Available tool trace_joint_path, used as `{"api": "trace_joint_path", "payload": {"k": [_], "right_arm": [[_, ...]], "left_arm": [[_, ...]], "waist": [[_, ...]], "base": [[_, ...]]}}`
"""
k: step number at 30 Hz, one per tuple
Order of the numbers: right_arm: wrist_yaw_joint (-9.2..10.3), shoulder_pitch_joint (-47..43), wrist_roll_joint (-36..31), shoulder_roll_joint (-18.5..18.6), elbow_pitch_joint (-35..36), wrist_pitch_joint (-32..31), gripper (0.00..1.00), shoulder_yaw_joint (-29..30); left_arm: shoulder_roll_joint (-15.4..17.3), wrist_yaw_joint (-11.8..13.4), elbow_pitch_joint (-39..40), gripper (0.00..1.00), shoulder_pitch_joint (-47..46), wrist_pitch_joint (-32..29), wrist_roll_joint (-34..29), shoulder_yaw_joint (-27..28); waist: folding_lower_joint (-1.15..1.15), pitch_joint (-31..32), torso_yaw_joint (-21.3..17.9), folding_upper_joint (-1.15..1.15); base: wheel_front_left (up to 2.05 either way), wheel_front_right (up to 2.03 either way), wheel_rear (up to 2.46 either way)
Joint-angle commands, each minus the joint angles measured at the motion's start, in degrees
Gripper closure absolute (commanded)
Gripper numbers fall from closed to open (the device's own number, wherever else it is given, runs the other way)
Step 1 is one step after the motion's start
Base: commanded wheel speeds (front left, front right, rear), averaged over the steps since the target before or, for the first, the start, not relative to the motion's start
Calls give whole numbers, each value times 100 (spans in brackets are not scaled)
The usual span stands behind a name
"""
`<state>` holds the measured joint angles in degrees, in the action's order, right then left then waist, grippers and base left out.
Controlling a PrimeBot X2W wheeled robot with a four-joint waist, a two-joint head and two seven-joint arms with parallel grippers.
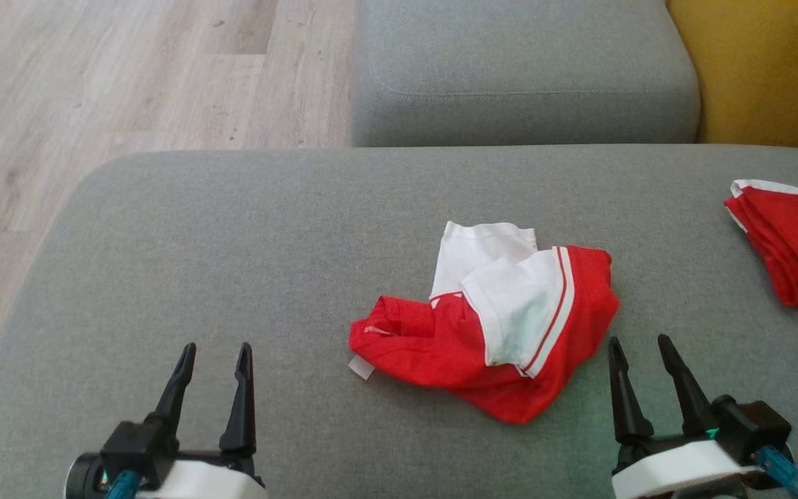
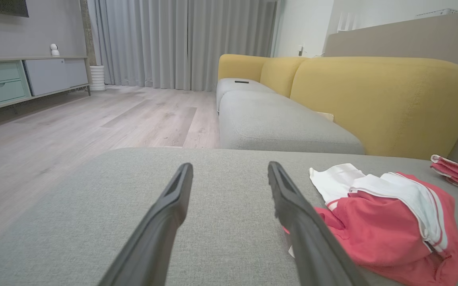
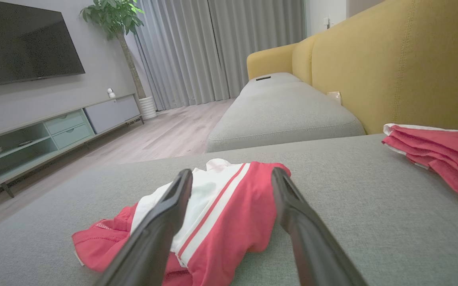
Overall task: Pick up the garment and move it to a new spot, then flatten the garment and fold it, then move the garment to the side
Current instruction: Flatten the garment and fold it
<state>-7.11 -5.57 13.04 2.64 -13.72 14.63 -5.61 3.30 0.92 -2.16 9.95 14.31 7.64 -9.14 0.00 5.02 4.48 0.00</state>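
**On the grey seat, a crumpled garment is waiting to be lifted**

Near the middle of the grey seat (image 1: 233, 229) the red-and-white garment (image 1: 489, 326) is found, bunched up, with a white panel folded over the red. Nothing is gripped yet. The right gripper (image 1: 639, 339) is held just beside the garment's near right edge, its jaws spread and empty. The left gripper (image 1: 217, 348) is parked well apart on the left, equally wide and empty.

The pickup would best be made on a raised fold, pinched deep enough that more than one loose layer is caught. The white tag (image 1: 362, 367) looks too slight to be trusted.

A second red garment (image 1: 790, 242) is lying at the far right and should be left undisturbed. Bare fabric on the left is offered as a landing spot, and the seat edge and wooden floor (image 1: 129, 83) beyond it must be respected.
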Motion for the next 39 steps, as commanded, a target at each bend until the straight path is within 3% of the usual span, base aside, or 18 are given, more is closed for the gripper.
{"api": "trace_joint_path", "payload": {"k": [1,12,15,19,28,35,39], "right_arm": [[-37,160,-41,24,186,37,0,-151],[-37,339,-326,24,315,37,0,42],[-37,457,-380,24,436,37,0,115],[-37,840,-482,24,703,37,0,88],[-37,1260,-552,24,822,37,0,-110],[-37,1422,-511,24,820,37,0,-185],[-37,1533,-449,24,811,37,0,-271]], "left_arm": [[-41,-29,165,0,-260,69,-2,167],[-42,-289,-77,0,-830,69,-40,-115],[-42,-460,-351,0,-1335,69,-96,-373],[-42,-703,-1028,0,-2673,67,-75,-1103],[-42,-822,-2589,0,-5080,-785,881,-2777],[-42,-827,-3232,0,-5971,-1394,2056,-3786],[-42,-686,-3512,0,-6398,-1455,2601,-4184]], "waist": [[0,-21,-18,0],[0,-421,-208,0],[0,-671,-344,0],[0,-1309,-625,0],[0,-2086,-1109,0],[0,-2446,-1394,0],[0,-2601,-1510,0]], "base": [[0,0,0],[0,0,0],[0,0,0],[0,0,0],[0,0,0],[0,0,0],[0,0,0]]}}
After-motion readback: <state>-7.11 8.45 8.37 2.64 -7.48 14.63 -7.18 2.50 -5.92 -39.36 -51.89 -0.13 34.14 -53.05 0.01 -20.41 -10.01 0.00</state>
